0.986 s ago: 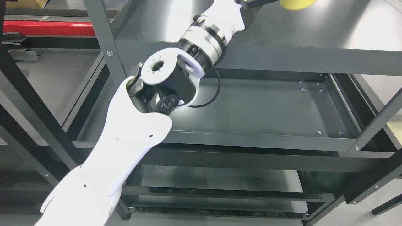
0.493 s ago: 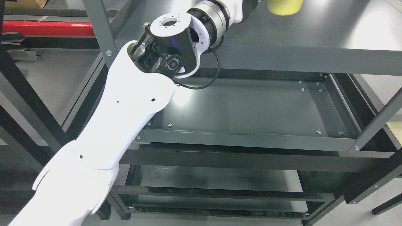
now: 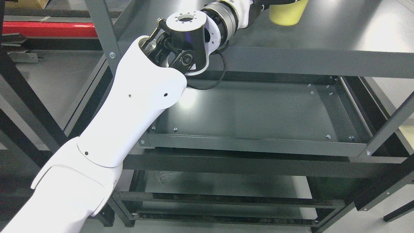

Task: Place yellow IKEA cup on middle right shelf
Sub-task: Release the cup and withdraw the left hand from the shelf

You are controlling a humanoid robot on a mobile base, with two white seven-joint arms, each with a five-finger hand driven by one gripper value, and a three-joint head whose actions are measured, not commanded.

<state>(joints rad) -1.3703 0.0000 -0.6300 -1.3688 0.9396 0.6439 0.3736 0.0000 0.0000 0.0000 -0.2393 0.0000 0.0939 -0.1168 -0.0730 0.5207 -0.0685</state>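
The yellow cup (image 3: pixel 286 15) is at the top edge of the head view, over the dark grey upper shelf (image 3: pixel 339 35), with its base at or just above the shelf surface. My left arm reaches up from the lower left, its wrist at the shelf's front edge. My left hand (image 3: pixel 275 2) is mostly cut off by the top edge; its dark fingers lie over the cup's upper part and hold it. The right arm does not show.
Below is a grey tray shelf (image 3: pixel 252 144) with raised rims, and further shelves beneath it. Upright posts stand at the left (image 3: pixel 103 38) and right (image 3: pixel 391 126). A black cable loop (image 3: pixel 220 77) hangs from the wrist. A red bar (image 3: pixel 48 28) lies at the far left.
My left elbow and forearm have swung forward. The cup has come down into view and moved a little left, lower over the upper shelf.
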